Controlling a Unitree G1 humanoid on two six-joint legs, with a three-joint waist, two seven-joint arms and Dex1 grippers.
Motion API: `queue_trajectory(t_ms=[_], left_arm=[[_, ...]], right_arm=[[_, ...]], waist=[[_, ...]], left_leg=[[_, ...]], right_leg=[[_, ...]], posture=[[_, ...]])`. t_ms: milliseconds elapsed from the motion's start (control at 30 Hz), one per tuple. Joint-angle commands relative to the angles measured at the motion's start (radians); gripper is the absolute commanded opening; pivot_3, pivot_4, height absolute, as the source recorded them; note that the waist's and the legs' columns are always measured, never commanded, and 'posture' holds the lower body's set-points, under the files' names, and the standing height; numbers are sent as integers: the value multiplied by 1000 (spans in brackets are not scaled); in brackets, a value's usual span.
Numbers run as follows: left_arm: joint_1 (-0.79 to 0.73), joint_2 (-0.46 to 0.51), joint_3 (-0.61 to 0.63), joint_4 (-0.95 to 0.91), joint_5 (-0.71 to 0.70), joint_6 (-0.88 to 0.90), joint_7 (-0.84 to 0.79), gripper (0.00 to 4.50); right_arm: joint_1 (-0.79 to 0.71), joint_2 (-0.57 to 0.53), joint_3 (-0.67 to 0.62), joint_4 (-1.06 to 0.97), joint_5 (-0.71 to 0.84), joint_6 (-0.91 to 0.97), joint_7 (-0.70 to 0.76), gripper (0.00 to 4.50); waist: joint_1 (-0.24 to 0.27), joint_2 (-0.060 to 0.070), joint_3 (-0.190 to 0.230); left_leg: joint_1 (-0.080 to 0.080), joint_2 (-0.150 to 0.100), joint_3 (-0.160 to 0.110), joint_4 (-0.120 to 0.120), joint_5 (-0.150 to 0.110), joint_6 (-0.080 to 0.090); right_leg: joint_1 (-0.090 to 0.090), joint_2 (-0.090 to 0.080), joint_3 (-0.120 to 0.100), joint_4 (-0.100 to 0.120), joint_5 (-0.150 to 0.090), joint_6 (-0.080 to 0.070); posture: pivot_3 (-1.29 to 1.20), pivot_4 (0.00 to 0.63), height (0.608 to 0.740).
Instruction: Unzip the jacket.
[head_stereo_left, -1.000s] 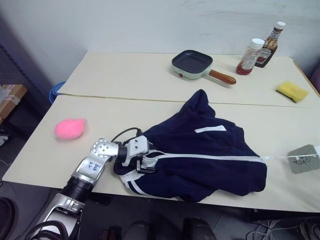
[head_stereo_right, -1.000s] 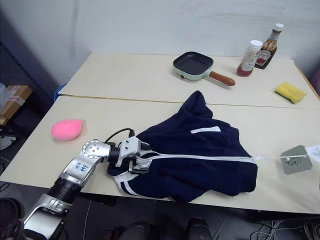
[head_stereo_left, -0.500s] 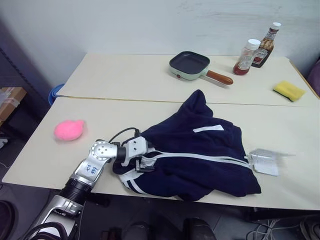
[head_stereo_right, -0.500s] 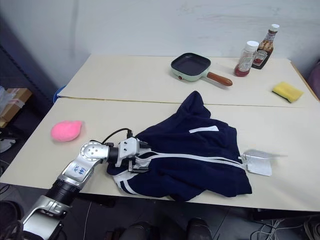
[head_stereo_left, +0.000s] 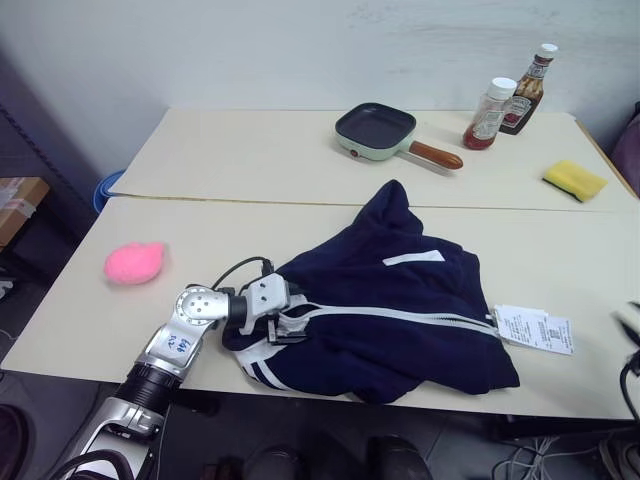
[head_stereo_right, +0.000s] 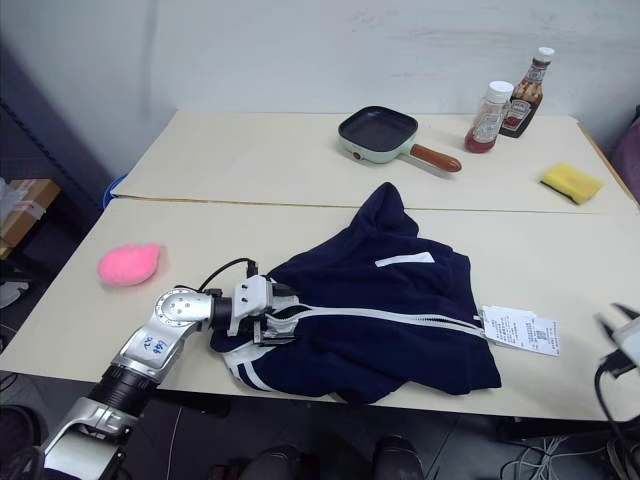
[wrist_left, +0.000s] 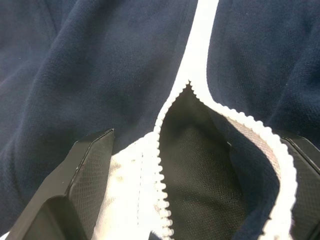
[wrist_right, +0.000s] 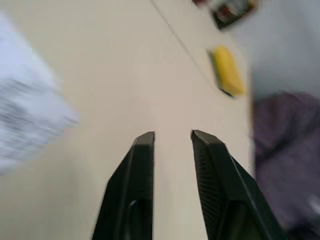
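Note:
The navy jacket (head_stereo_left: 400, 290) lies crumpled on the near table, its white zipper line (head_stereo_left: 400, 316) running left to right. White paper tags (head_stereo_left: 535, 330) lie flat on the table at the zipper's right end. My left gripper (head_stereo_left: 283, 322) rests on the jacket's left end. In the left wrist view it (wrist_left: 200, 142) stands open, its fingers (wrist_left: 90, 170) wide apart either side of the parted zipper teeth (wrist_left: 190, 87). My right gripper (head_stereo_right: 622, 335) is at the far right table edge, apart from the tags. Its fingers (wrist_right: 142, 170) show a narrow gap with nothing between them.
A pink plush toy (head_stereo_left: 135, 262) sits left of the jacket. On the far table stand a small green pan (head_stereo_left: 377, 127), two sauce bottles (head_stereo_left: 487, 112) (head_stereo_left: 530, 75) and a yellow sponge (head_stereo_left: 575, 180). The near table edge (head_stereo_left: 560, 405) runs close under the jacket.
The tags, stretched far to the right before, have come back left and now lie flat beside the jacket. The zipper line has gone slack. My right gripper has opened. The left gripper stayed put.

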Motion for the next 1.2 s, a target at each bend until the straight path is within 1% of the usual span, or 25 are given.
queue_trajectory(t_ms=[33, 100, 200, 267, 300, 400, 500, 533, 567, 667, 800, 933, 1033, 1200], left_arm=[[43, 14, -14, 58, 52, 11, 4, 4500], [46, 10, -15, 48, 50, 8, -2, 4500], [55, 6, -12, 23, 39, 11, -16, 4500], [61, 9, -10, 8, 37, 13, -22, 4500], [63, 10, -8, 3, 35, 15, -24, 4500], [71, 13, -5, -6, 36, 17, -27, 4500], [76, 15, -5, -16, 38, 21, -31, 4500], [75, 17, -4, -19, 38, 21, -31, 4500], [74, 18, -1, -20, 39, 23, -29, 4500], [72, 22, 8, -20, 40, 23, -27, 4500], [75, 22, 9, -19, 41, 20, -28, 4500], [72, 12, 2, -18, 42, 20, -27, 4500], [67, 4, 1, -17, 41, 22, -23, 4500], [73, 6, 5, -15, 41, 19, -20, 4500]], right_arm=[[34, -5, 37, -150, -10, 76, 72, 2677], [3, 5, 57, -157, -71, 112, 39, 3333], [-46, 12, 100, -128, -160, 160, 6, 3333], [-85, 19, 118, -89, -213, 141, -24, 3333], [-100, 23, 122, -77, -230, 138, -36, 3333], [-147, 8, 152, -20, -293, 123, -53, 3333], [-172, 4, 174, 8, -266, 110, -2, 3333], [-174, 2, 176, 9, -243, 105, 26, 3333], [-167, 0, 175, -5, -188, 113, 85, 3333], [-142, -13, 135, -35, -121, 118, 158, 3333], [-140, -36, 105, -26, -139, 116, 164, 3333], [-208, -26, 154, 3, -170, 111, 149, 3333], [-260, 7, 201, -18, -167, 126, 149, 3333], [-283, 13, 249, -75, -161, 121, 186, 3333]], waist=[[0, -3, 2], [0, -4, 2], [4, -4, 2], [7, -4, 2], [8, -4, 2], [8, -5, 3], [5, -12, 6], [5, -13, 6], [5, -15, 6], [6, -15, 6], [8, -15, 5], [6, -15, 6], [4, -15, 6], [5, -14, 5]], left_leg=[[0, 0, 0, 0, -1, 1], [-1, 0, 0, 0, -2, 1], [-3, 0, 0, 0, -1, -2], [-13, 0, 0, 0, 1, -4], [-15, 0, 0, 0, 3, -1], [-15, 1, 0, 1, 3, 0], [-14, 0, 0, 3, 3, 1], [-14, 1, 0, 3, 3, 0], [-14, 1, 0, 3, 2, 0], [-14, 1, -1, 3, 2, 0], [-15, 2, -1, 2, 2, 0], [-15, 2, -1, 3, 2, 1], [-15, 2, -1, 3, 2, 0], [-15, 2, -1, 3, 2, 0]], right_leg=[[-1, 0, 0, 0, 0, 0], [-1, -1, 0, -1, 0, 0], [-5, -1, 0, -1, 0, -1], [-16, 0, 0, 0, 0, -1], [-18, 0, -1, 0, 0, -1], [-16, 1, -3, 0, -1, -2], [-14, 1, -3, 0, 0, -2], [-14, 1, -3, 0, 0, -1], [-14, 1, -3, 0, 0, -1], [-14, 1, -3, -1, 0, -1], [-15, 1, -4, -1, -1, -2], [-14, 1, -4, -1, -1, -2], [-14, 1, -4, 0, -1, -2], [-15, 1, -4, 0, -1, -2]], posture=[[0, 150, 740], [0, 150, 740], [0, 150, 740], [0, 150, 740], [0, 150, 740], [0, 150, 740], [0, 150, 740], [0, 150, 740], [0, 150, 740], [0, 150, 740], [0, 150, 740], [0, 150, 740], [0, 150, 740], [0, 150, 740]])
